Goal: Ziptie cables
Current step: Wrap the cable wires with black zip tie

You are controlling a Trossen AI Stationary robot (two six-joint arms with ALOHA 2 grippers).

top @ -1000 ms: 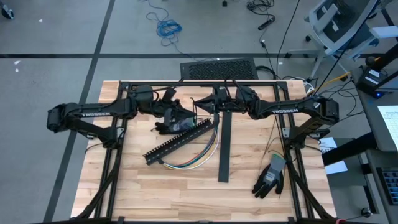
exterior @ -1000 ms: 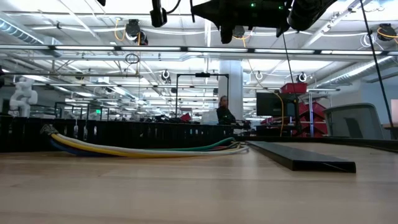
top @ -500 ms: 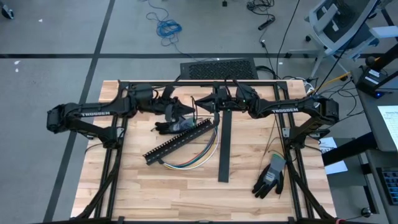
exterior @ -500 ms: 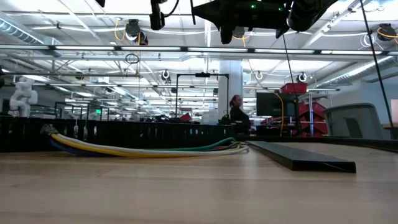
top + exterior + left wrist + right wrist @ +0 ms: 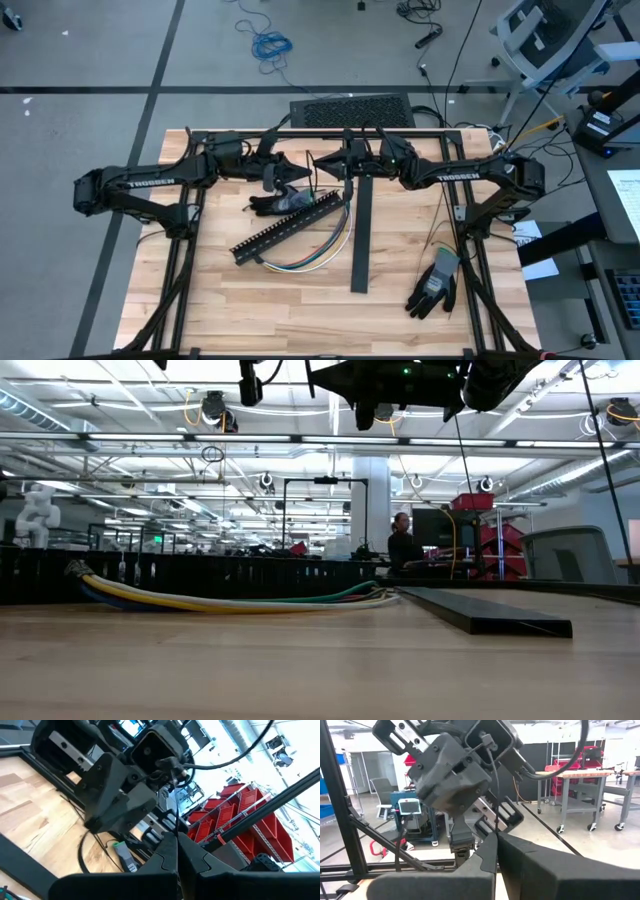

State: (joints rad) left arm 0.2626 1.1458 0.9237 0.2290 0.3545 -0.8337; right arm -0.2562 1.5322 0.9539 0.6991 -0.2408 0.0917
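The cables (image 5: 312, 256), a loose bundle of white, yellow and green wires, lie on the wooden table beside a black slotted duct (image 5: 288, 230); the low view shows them flat on the boards (image 5: 230, 601). High over the table's far middle my left gripper (image 5: 307, 173) and my right gripper (image 5: 346, 172) face each other, close together and level. Both are shut, each on a thin black strip that looks like a zip tie (image 5: 175, 805). Neither gripper touches the cables. My left gripper pinches the thin black strip (image 5: 176, 824) between its two shut fingers. The strip rises from there toward the right gripper, well clear of the table; I cannot tell where it ends. My right gripper pinches the same kind of thin black strip (image 5: 495, 822) between its two shut fingers. The strip runs on toward the left gripper, in the air above the table.
A flat black duct cover (image 5: 360, 235) lies lengthwise mid-table. One black glove (image 5: 272, 203) lies under the left gripper, another glove (image 5: 435, 284) near the right front. A black frame (image 5: 320, 132) rims the table. A person (image 5: 402, 547) stands in the room behind.
Both grippers have stayed shut and nearly in place. In the room beyond the table, a person has walked toward the right.
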